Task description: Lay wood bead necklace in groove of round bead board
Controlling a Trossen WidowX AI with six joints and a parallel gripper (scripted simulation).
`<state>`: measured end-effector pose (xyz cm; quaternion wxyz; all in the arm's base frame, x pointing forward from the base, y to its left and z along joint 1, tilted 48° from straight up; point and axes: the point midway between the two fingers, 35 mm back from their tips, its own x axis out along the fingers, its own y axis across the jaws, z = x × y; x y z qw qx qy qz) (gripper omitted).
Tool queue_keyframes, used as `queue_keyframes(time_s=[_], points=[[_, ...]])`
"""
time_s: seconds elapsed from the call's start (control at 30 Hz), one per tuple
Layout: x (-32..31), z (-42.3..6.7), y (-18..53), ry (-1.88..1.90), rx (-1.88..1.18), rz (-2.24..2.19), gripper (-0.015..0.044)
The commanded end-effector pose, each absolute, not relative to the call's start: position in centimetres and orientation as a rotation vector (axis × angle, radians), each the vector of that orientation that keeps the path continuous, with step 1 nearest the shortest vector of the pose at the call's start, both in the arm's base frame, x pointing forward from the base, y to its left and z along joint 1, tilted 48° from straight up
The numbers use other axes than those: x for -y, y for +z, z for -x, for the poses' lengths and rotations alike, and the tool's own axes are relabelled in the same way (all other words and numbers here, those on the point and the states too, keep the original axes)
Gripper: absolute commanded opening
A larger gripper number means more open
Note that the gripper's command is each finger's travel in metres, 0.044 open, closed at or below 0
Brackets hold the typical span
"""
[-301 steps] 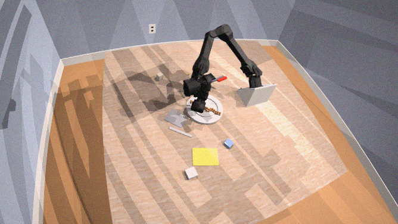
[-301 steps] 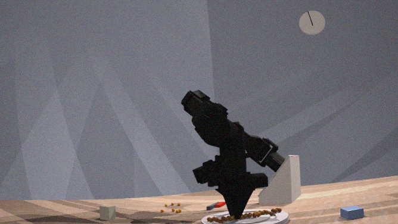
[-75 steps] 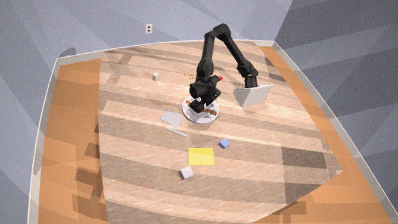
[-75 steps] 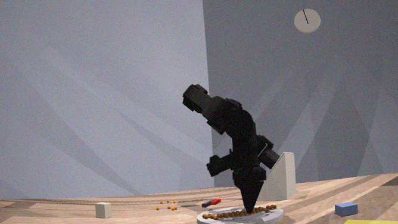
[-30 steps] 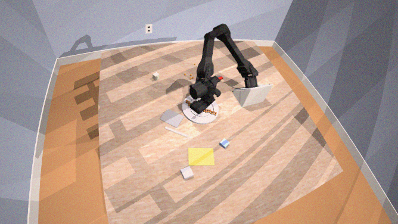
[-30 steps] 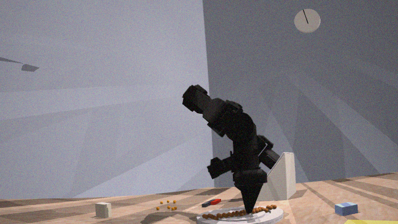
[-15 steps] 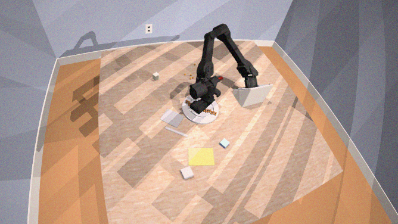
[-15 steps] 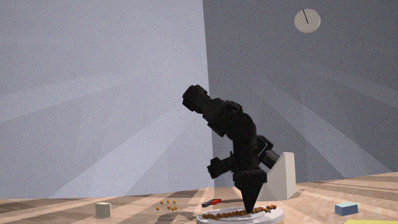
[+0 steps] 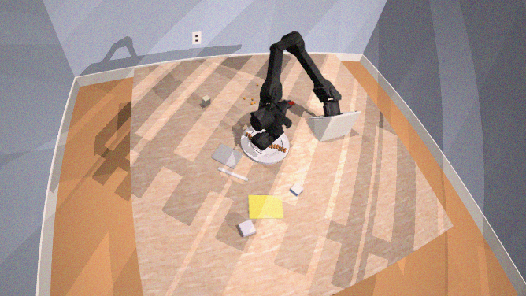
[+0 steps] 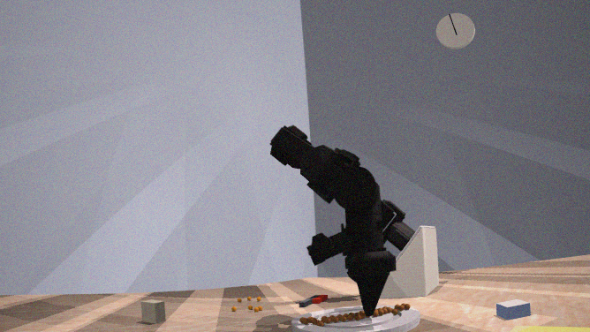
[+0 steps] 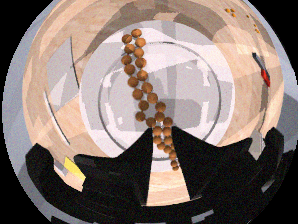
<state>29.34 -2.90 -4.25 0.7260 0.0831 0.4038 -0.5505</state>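
Note:
The wood bead necklace (image 9: 275,147) (image 10: 336,317) (image 11: 143,86) is a doubled strand of brown beads lying straight across the round white bead board (image 9: 272,156) (image 10: 408,317) (image 11: 200,76). My gripper (image 9: 263,141) (image 10: 369,312) (image 11: 161,131) points down onto the board and is shut on the necklace near the middle of the strand. In the wrist view the strand runs from the far rim of the board back between my fingers. The arm hides part of the board in the top view.
Loose orange beads (image 9: 250,99) (image 10: 249,305) and a red-handled tool (image 9: 290,103) (image 10: 313,300) (image 11: 262,70) lie behind the board. A grey sheet (image 9: 227,155), a white stick (image 9: 233,174), a yellow pad (image 9: 265,206), small blocks (image 9: 296,190) (image 9: 246,227) (image 9: 205,101) and a white wedge (image 9: 335,125) (image 10: 417,265) lie around.

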Motion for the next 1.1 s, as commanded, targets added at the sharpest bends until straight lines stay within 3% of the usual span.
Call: queue_keyframes(time_s=[0.0,0.57,1.07], points=[[2.9,-29.4,-4.3,-1.214,-0.889,-0.185,0.0000],[1.0,-29.2,-2.6,-1.215,-0.894,-0.175,0.0440],[1.0,-29.2,-2.6,-1.215,-0.894,-0.175,0.0440]])
